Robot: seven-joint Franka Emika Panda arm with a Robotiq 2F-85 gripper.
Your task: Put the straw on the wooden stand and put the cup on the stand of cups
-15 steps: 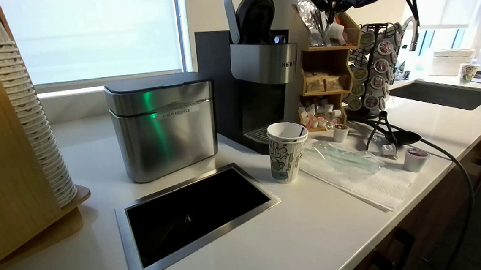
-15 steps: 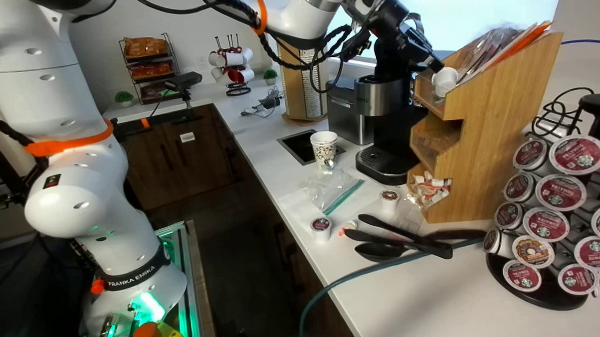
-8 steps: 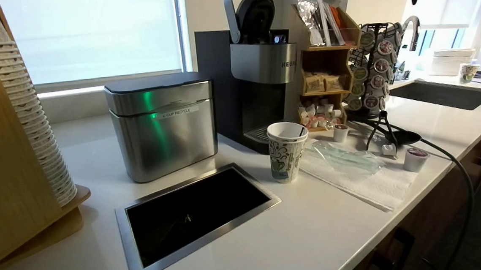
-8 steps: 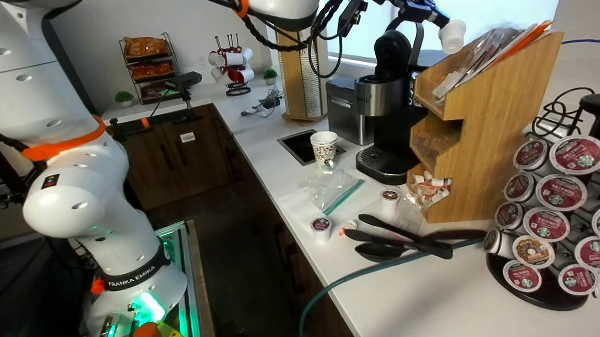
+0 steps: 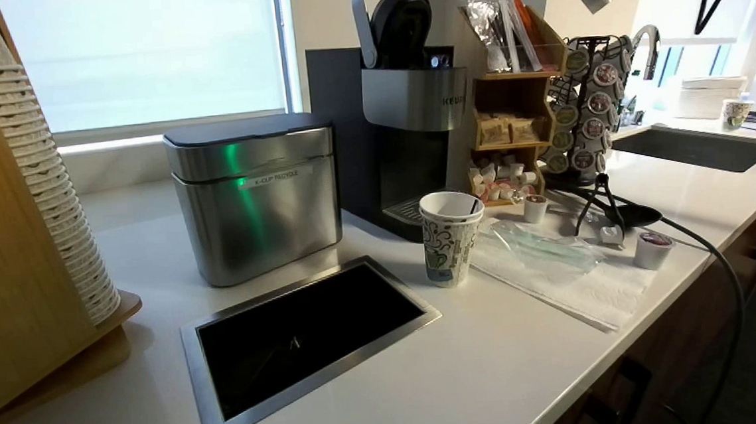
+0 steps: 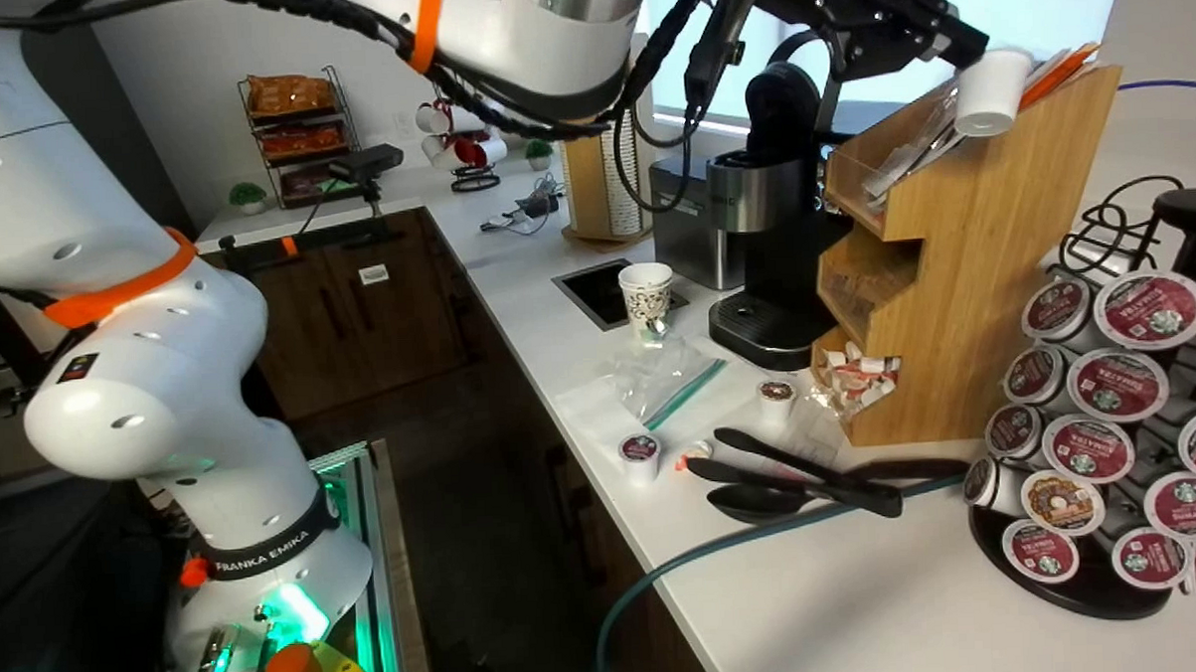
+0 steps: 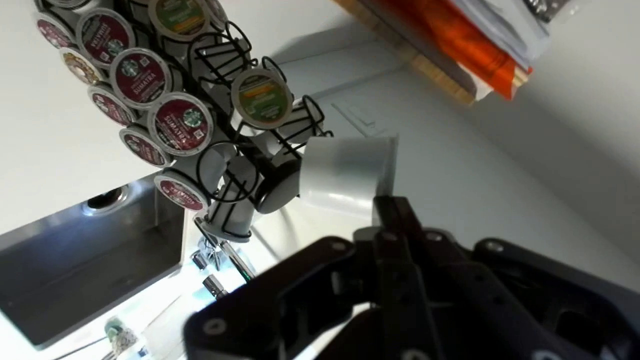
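Note:
My gripper (image 7: 392, 200) is shut on the rim of a white pod (image 7: 345, 172), held tilted in the air. In an exterior view the pod (image 6: 992, 93) hangs in front of the top of the wooden stand (image 6: 1014, 292). That stand's upper tray holds packets (image 5: 515, 33) and slim white strips; I cannot single out the straw among them. The cup (image 5: 450, 240), printed white paper with another nested in it, stands upright on the counter. Both a black wire rack of coffee pods (image 7: 175, 120) and a wooden dispenser of stacked paper cups (image 5: 51, 195) show; which is the stand of cups I cannot tell.
Behind the cup is the coffee machine (image 5: 413, 100), its lid raised, beside a steel bin (image 5: 258, 214). A framed opening (image 5: 313, 329) is cut in the counter. A plastic bag (image 5: 543, 243), loose pods and black utensils (image 6: 792, 478) lie in front of the wooden stand.
The gripper has lifted the white pod from the wooden stand's upper tray and carried it sideways toward the pod rack. The cup and the counter items have not moved.

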